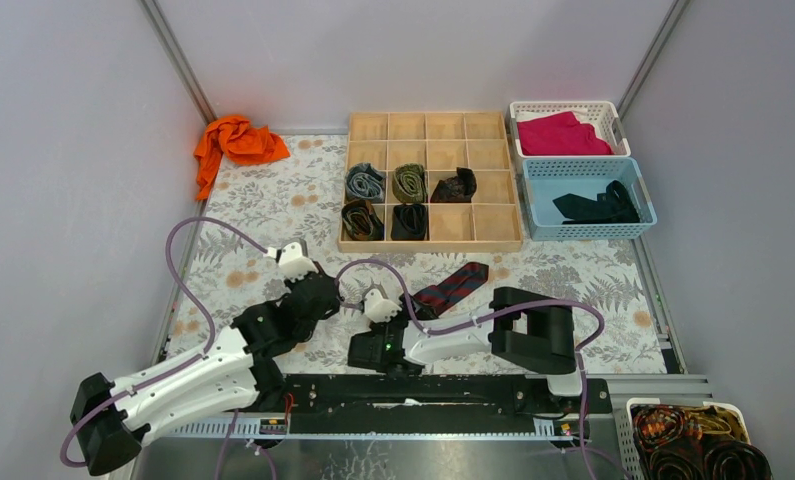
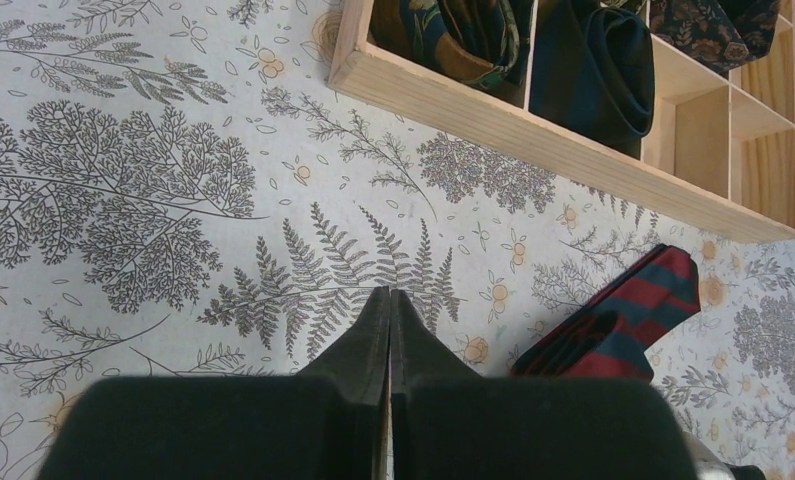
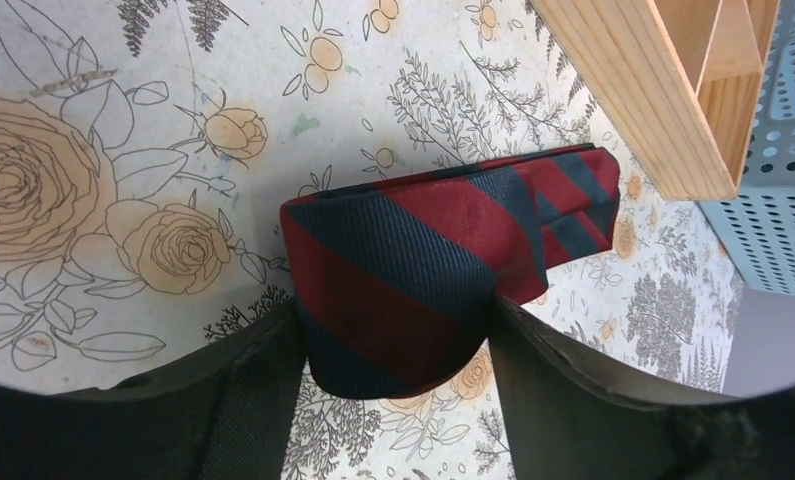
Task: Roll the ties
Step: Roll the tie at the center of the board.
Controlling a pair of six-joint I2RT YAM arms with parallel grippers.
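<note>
One striped tie [image 3: 423, 270] on tabletop [image 1: 263, 200], near side of wood tray [image 1: 433, 242] holding rolled ties [image 1: 409, 183].
R jaws closing on its folded end; L jaws together, empty, just left of it.

Lab booth: grey panels [image 1: 63, 150], aluminium rails [image 1: 178, 60]

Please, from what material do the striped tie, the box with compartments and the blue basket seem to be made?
The striped tie looks like woven fabric, perhaps silk or polyester: fine ribs, slight sheen. The compartment box looks like pale unpainted wood, matt, with grain lines. The blue basket is probably plastic: smooth, with regular moulded holes.
</note>
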